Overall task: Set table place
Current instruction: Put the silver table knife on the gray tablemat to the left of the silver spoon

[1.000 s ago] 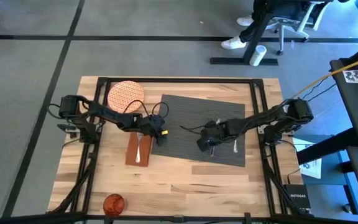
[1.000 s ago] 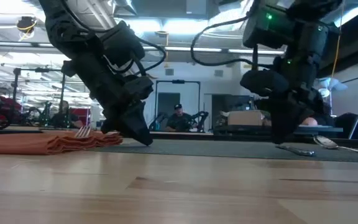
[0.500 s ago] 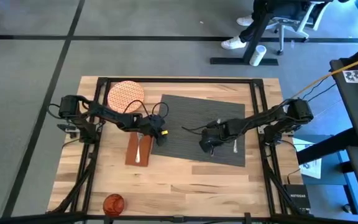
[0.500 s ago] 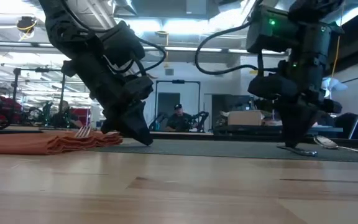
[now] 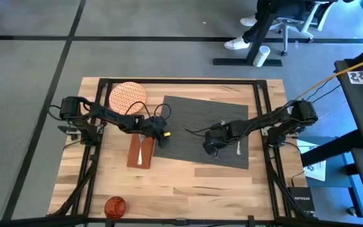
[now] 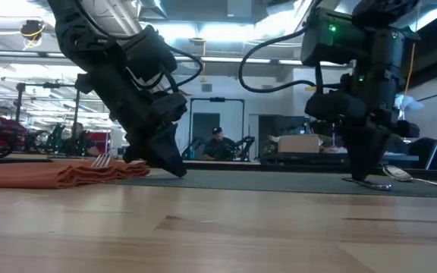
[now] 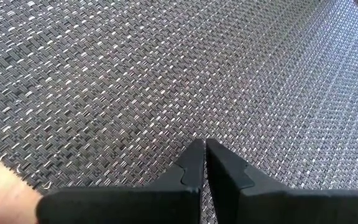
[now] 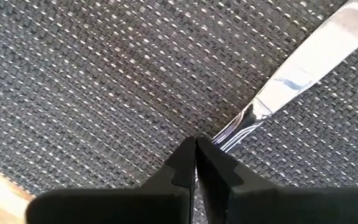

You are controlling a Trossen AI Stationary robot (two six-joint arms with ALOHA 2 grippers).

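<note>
Knife (image 8: 303, 74) under right gripper (image 8: 194, 149) (closed).

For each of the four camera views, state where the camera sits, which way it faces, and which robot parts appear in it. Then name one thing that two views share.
High view: above the table, looking straight down; both arms, left gripper and right gripper on the placemat.
Low view: at tabletop height, looking level across; both arms descend, napkin beside them.
Left wrist view: on the left wrist, facing the placemat weave; its shut fingers show.
Right wrist view: on the right wrist, facing the knife; its shut fingers show.
Shared: both wrist views show the placemat.
</note>
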